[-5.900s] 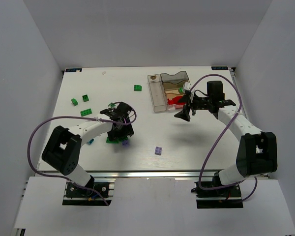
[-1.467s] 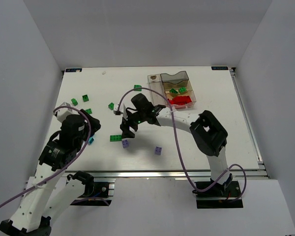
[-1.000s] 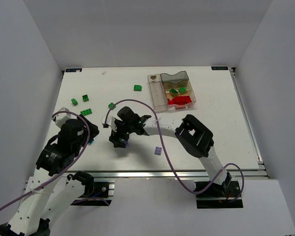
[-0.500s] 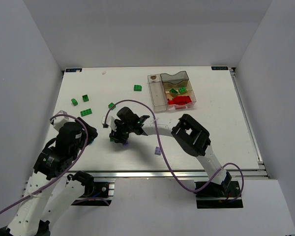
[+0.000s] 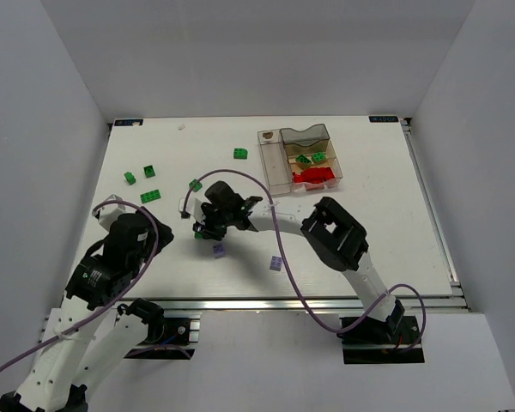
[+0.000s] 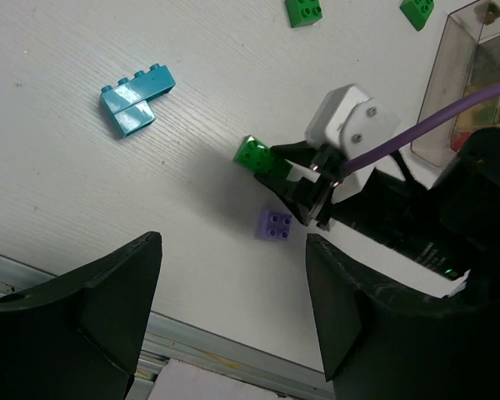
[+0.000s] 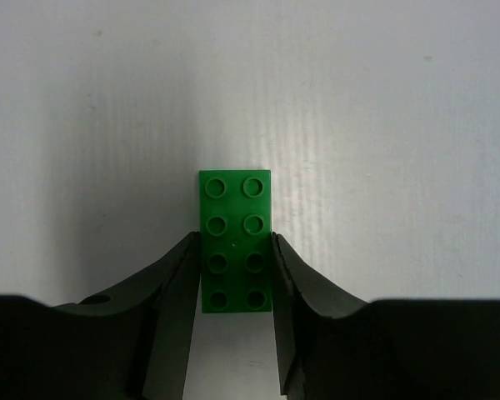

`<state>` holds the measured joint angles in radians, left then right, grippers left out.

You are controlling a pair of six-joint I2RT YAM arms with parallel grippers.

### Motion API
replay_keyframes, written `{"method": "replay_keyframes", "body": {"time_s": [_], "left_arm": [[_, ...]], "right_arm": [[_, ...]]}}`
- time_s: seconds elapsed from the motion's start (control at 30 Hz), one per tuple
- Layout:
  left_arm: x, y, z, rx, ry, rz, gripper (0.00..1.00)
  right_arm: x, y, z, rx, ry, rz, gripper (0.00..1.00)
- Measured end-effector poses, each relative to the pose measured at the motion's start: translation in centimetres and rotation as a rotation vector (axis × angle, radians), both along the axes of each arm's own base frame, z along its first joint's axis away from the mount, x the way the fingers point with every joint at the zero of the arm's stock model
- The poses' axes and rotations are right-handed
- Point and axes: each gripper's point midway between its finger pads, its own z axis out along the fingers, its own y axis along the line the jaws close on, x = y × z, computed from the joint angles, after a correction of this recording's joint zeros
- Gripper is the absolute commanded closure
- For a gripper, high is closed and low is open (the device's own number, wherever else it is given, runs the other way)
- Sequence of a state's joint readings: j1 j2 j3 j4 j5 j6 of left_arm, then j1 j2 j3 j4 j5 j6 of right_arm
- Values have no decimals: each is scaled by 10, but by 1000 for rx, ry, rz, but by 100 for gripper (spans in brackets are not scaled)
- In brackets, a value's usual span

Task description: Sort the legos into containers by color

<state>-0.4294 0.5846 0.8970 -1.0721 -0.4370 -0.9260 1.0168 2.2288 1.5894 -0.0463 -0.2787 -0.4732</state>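
Green lego (image 7: pixel 235 212), two-by-four: sitting at the centre of the right wrist view, studs facing the camera, long axis running bottom to top, free end pointing at the upper edge. Right gripper (image 7: pixel 234 250) is pinching its lower half by the long sides. White table (image 7: pixel 400 100) is showing behind. Left gripper (image 6: pixel 232 250) is hanging spread and holding nothing, with a lilac lego (image 6: pixel 274 224) showing between its fingers.

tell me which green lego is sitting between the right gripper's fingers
The two-by-four green brick, flanked on both long sides by the right gripper. The other loose green legos lie on the table, away from it.
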Motion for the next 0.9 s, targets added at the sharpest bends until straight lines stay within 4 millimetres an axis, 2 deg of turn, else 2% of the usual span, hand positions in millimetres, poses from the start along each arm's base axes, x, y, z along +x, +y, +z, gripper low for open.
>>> {"method": "replay_keyframes", "body": {"time_s": [0.07,0.17,0.27,0.47,0.57,0.67,0.8,0.9], "left_arm": [[1,-1,-3,1,6,-2,21],[7,-4,-2,-1,-3,-7,21],[15,-8,-5,10,-2,-23,20],[36,-20,-23,59,30,-78,19],[50,-27,-29,82,41,-103,18],[64,-35,-36,97,54,-130,18],[79,-44,-42,108,57,-156,18],[88,-50,-46,109,57,-171,18]], "right_arm": [[13,-3,8,2,6,-32,100],[39,-4,32,43,11,-80,100],[81,-18,73,118,-10,-147,100],[156,-93,144,188,-113,-303,100],[189,-140,166,191,-169,-383,100],[217,-183,171,163,-208,-445,100],[248,-243,162,87,-237,-514,100],[266,-280,155,28,-269,-532,100]]}}
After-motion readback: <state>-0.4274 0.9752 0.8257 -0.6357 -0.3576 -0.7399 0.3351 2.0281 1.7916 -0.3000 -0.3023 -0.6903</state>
